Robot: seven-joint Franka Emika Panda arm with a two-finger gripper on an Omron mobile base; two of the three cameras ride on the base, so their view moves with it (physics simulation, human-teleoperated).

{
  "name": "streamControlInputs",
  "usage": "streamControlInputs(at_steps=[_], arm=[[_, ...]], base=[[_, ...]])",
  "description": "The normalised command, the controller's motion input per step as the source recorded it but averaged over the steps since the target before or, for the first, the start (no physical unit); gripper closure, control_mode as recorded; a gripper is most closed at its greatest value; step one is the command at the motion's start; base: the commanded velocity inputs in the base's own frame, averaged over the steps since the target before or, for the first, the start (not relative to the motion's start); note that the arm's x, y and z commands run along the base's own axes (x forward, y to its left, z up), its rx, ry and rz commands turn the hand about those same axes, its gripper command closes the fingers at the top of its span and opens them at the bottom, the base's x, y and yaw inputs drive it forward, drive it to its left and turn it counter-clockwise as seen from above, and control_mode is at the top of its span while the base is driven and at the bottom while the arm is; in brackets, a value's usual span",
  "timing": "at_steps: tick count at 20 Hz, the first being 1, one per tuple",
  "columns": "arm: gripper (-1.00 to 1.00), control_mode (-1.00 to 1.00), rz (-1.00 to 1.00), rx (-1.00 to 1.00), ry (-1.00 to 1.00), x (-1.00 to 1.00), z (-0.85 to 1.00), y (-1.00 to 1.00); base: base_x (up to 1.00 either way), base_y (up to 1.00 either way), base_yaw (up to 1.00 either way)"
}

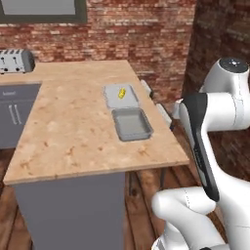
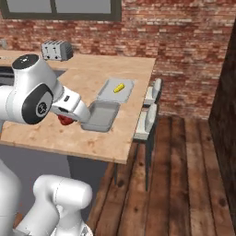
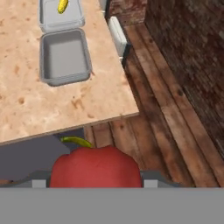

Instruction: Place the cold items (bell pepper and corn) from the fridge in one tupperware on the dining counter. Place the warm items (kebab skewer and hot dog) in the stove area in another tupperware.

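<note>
In the left base view the white arm rises at the lower right, well off the near right corner of the wooden worktop (image 1: 73, 132). Two grey tupperware trays sit end to end near the worktop's right edge: the far tupperware (image 1: 120, 95) holds a yellow piece of corn (image 1: 121, 93), and the near tupperware (image 1: 132, 124) holds nothing. A toaster (image 1: 15, 60) stands at the far left by the brick wall. In the right base view the arm's forearm crosses in front of the worktop, and a red bell pepper (image 2: 66, 120) shows just under the wrist, touching the hand, beside the near tupperware's left wall; the fingers themselves are hidden behind the arm here. Two pale stools (image 2: 148, 120) stand along the worktop's right side over the plank floor (image 2: 184, 175). In the hand view the bell pepper, with its curved green stem, sits at the bottom between the two tips of the end effector (image 3: 96, 183), which press against its sides, pinching it. It hangs over the floor just off the worktop's near edge, with both trays beyond on the worktop.
</note>
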Motion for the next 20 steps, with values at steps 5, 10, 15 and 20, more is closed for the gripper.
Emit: streamControlInputs(at_steps=[5, 10, 15, 20], arm=[[1.0, 1.0, 0.0, 0.0, 0.0, 0.0, 0.0, 0.0], [1.0, 1.0, 0.0, 0.0, 0.0, 0.0, 0.0, 0.0], [1.0, 1.0, 0.0, 0.0, 0.0, 0.0, 0.0, 0.0], [1.0, 1.0, 0.0, 0.0, 0.0, 0.0, 0.0, 0.0]], base=[[0.46, -0.86, 0.38], [0.59, -0.9, 0.56], [0.36, -1.0, 0.49], [0.45, -0.99, 0.47]])
